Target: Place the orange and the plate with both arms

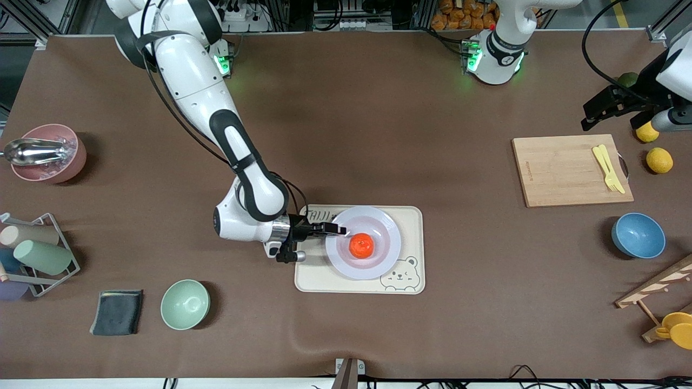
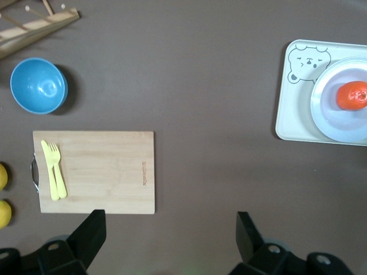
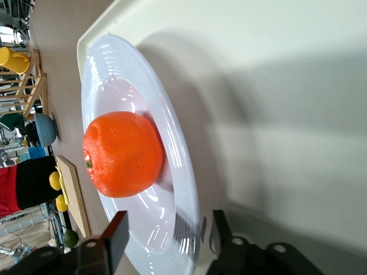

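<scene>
The plate (image 1: 363, 242) is lying flat on the cream bear-printed tray (image 1: 413, 216) near the middle of the table, about midway between the tray's two ends. Being round, it is showing no long axis; its shallow centre is facing up. The orange (image 1: 361, 246) is sitting in that centre, resting on its own. In the right wrist view its small green stem mark is facing sideways along the table rather than straight up, toward the cutting board's end.

The right gripper (image 1: 336, 229) is reaching in low over the tray, at the plate's rim. Its fingers (image 3: 117, 232) are standing apart, one on each side of the rim, and they are not pinching it as far as I can see: a gap is showing between the rim and the pads.

The left gripper (image 2: 171, 229) is waiting up in the air over the left arm's end of the table, jaws spread wide with nothing between them. Beneath it are lying the wooden cutting board (image 1: 567, 170) with a yellow fork and knife (image 1: 609, 168) on it, two lemons (image 1: 659, 160) beside the board, and a blue bowl (image 1: 638, 235) nearer the front camera.

A green bowl (image 1: 185, 304) and a dark folded cloth (image 1: 117, 312) are lying toward the right arm's end.
</scene>
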`<state>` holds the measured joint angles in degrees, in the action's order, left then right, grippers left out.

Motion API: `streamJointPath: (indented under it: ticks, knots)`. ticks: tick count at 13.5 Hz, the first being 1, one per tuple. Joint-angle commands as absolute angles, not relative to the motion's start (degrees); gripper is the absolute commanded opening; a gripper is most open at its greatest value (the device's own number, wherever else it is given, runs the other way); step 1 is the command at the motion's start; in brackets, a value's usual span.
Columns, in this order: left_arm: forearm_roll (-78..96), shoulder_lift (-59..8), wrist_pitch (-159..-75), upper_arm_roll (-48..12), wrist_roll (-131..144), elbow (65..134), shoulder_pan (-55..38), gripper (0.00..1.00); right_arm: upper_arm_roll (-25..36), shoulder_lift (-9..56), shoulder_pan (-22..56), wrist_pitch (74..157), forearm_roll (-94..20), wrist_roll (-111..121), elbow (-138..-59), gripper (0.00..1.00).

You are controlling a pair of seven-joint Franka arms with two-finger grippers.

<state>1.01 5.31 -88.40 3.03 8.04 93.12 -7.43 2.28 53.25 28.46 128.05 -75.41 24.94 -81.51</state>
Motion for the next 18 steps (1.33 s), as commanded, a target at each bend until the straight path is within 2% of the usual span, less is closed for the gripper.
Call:
streamJointPath:
  ticks: [1,4,9,12,14,18]
  knots:
    - [1.1,5.6,-86.7,3.2,9.1,92.4,-7.3,1.0,1.6,49.9,23.6,123.5,-65.9,26.3,-81.7,1.0]
    - [1.1,5.9,-86.2,3.2,9.2,92.5,-7.4,1.0,1.6,46.5,20.9,121.8,-54.8,26.3,-81.7,1.0]
    - [1.1,6.2,-84.8,2.9,8.9,92.5,-6.9,1.0,4.5,36.2,17.8,106.8,-40.8,26.6,-81.9,1.0]
    - [1.1,6.8,-84.6,2.6,9.1,92.6,-6.9,1.0,5.2,25.0,17.4,105.6,-30.6,26.8,-88.4,1.0]
    - [1.3,6.8,-84.6,2.5,9.1,92.6,-6.9,1.0,5.2,17.1,14.3,102.4,-24.1,26.9,-92.4,1.0]
    - [1.5,7.3,-84.7,1.9,9.2,92.7,-6.9,1.0,8.8,9.4,10.7,95.4,-11.8,26.3,-91.9,1.0]
